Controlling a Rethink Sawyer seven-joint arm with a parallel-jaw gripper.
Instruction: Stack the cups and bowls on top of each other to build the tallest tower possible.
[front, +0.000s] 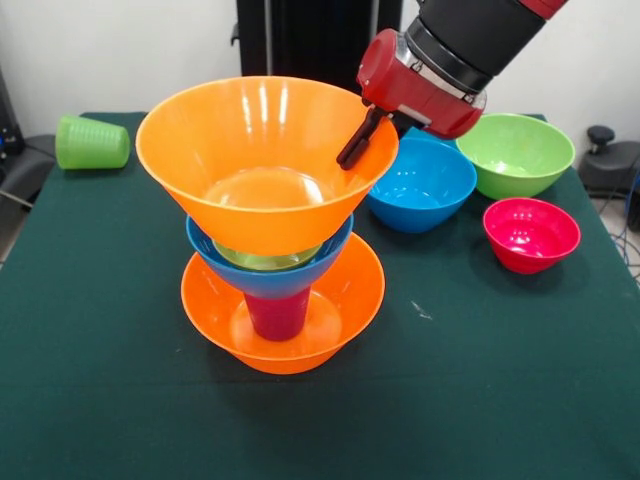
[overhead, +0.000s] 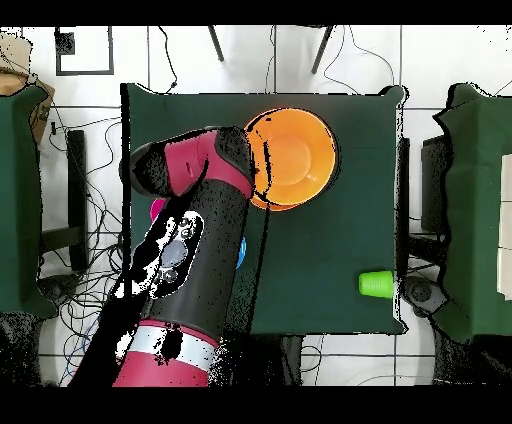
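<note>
Front view: the tower (front: 275, 240) is seen at table centre: orange bowl, purple-magenta cup, blue bowl, lime bowl, large orange bowl (front: 262, 150) on top. The gripper (front: 358, 140) is closed on that top bowl's rim. Overhead view: the green cup (overhead: 376, 283) is seen lying well apart.
</note>
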